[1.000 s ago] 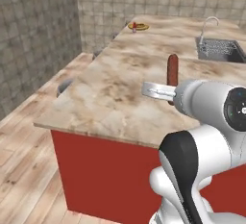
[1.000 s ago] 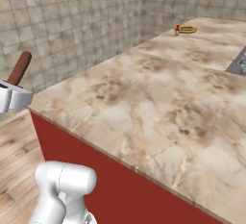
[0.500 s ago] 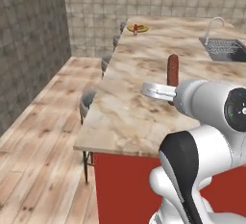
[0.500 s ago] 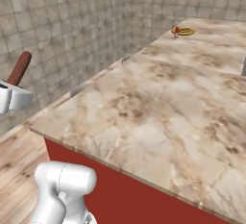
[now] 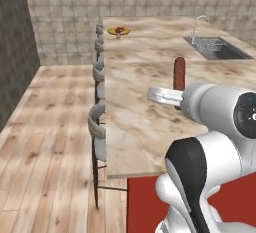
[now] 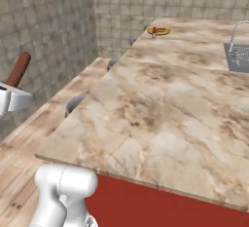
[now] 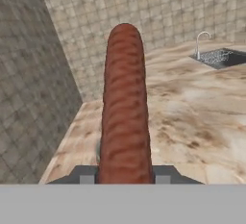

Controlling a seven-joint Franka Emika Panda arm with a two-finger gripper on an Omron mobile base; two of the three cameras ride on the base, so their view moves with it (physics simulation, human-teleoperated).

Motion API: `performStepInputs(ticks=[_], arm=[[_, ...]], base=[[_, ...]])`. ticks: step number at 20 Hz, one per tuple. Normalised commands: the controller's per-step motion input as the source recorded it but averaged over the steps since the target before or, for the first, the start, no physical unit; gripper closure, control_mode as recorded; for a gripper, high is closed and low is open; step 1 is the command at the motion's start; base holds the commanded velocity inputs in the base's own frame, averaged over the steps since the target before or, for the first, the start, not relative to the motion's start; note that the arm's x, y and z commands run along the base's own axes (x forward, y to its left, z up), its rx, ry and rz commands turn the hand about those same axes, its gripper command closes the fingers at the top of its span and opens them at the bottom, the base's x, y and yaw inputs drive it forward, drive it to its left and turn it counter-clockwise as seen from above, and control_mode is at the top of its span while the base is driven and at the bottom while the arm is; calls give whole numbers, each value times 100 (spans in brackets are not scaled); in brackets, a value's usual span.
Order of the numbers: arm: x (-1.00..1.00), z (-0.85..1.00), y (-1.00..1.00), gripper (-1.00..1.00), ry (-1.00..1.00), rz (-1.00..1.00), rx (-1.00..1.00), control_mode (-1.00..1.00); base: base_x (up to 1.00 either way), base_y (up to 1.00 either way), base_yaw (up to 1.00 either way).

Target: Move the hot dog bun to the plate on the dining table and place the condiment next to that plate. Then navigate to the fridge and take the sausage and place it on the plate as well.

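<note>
The sausage [image 7: 125,107] is held upright in the closed claw [image 7: 125,176]; the plate [image 5: 119,30] and condiment [image 5: 118,34] are seen far along the bench [image 5: 145,77].

Sausage held upright, plate far down the dining table.

I see the sausage [image 7: 125,107], slim and dark reddish-brown, standing on end above the near part of the dining table [image 5: 145,77], a beige-brown veined marble top on red cabinets with a steel sink. At the table's far end sits the plate [image 5: 121,31], yellow-rimmed, with something small and orange-tan on it that I cannot make out. The condiment [image 6: 154,32], a small red bottle, stands upright just beside that plate.
</note>
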Motion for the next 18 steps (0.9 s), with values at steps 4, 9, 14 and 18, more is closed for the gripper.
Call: performStepInputs(ticks=[4,9,14,18], arm=[[0,0,0,100,0,0,0,100],[0,0,0,100,0,0,0,100],[0,0,0,100,0,0,0,100],[0,0,0,100,0,0,0,100]], base=[[83,100,-30],[76,100,-24],[57,100,-11],[-4,100,-1]])
